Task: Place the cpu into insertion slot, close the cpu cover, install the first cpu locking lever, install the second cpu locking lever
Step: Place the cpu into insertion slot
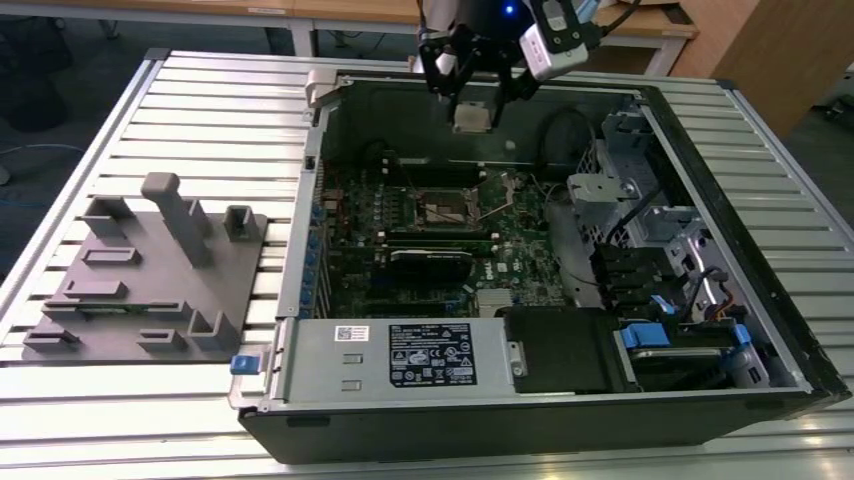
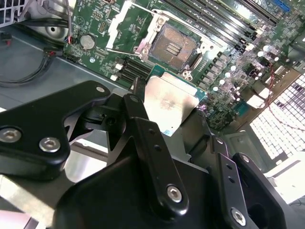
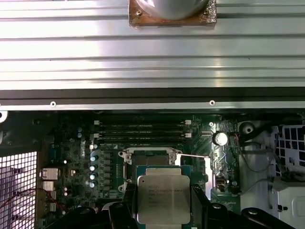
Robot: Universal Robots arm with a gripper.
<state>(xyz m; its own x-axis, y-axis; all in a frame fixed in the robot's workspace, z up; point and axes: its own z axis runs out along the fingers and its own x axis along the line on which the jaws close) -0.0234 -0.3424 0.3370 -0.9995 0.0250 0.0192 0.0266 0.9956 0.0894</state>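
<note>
Hand (image 1: 470, 100) closed on the cpu (image 3: 163, 198), gripping two opposite edges; chip held flat in the air over the open computer case (image 1: 534, 425). Below, insertion slot (image 2: 174, 46) uncovered, apart from cpu. Case rests on slatted tabletop (image 1: 200, 110).

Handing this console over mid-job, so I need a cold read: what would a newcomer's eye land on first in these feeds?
The gripper, over the open computer case, grips the cpu, its silver top bright in both wrist views. On the green motherboard the insertion slot lies uncovered, dark centre exposed. A grey moulded fixture sits at the exterior view's left.
</note>
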